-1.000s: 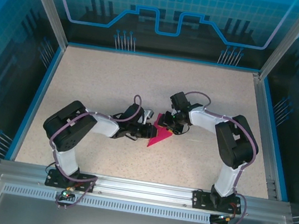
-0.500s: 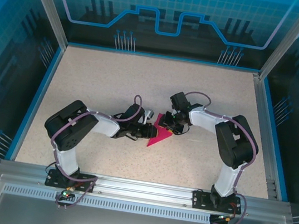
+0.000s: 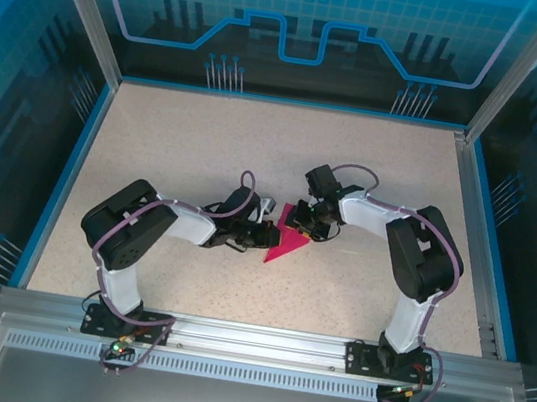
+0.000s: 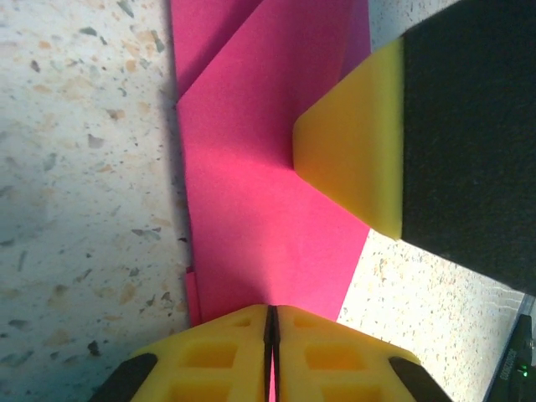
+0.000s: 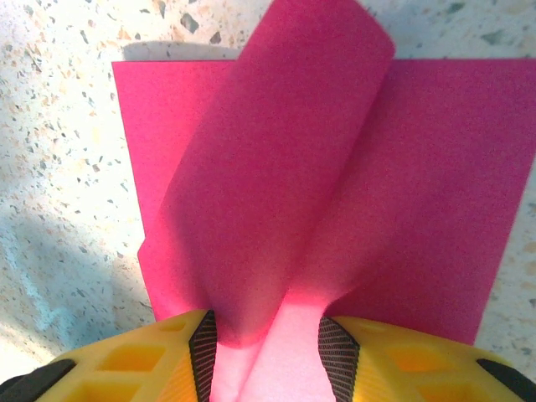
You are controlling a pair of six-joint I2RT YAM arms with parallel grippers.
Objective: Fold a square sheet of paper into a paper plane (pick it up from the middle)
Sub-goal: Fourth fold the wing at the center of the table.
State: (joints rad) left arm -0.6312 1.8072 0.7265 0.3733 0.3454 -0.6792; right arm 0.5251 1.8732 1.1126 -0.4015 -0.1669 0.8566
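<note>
A speckled beige desk (image 3: 207, 141), walled by blue panels, carries the partly folded magenta sheet of paper (image 3: 288, 242) near its middle. The left fingers (image 4: 218, 364) are pressed fully together at the sheet's left edge, and that edge is pinched between them. The right fingers (image 5: 134, 368) stand about half apart at the sheet's far right side. A raised, curled fold of the sheet fills their gap and touches both pads.

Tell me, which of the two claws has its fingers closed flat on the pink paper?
The left gripper: its jaws meet on the edge of the pink paper. On the right gripper the jaws stand apart around a curled fold.
</note>
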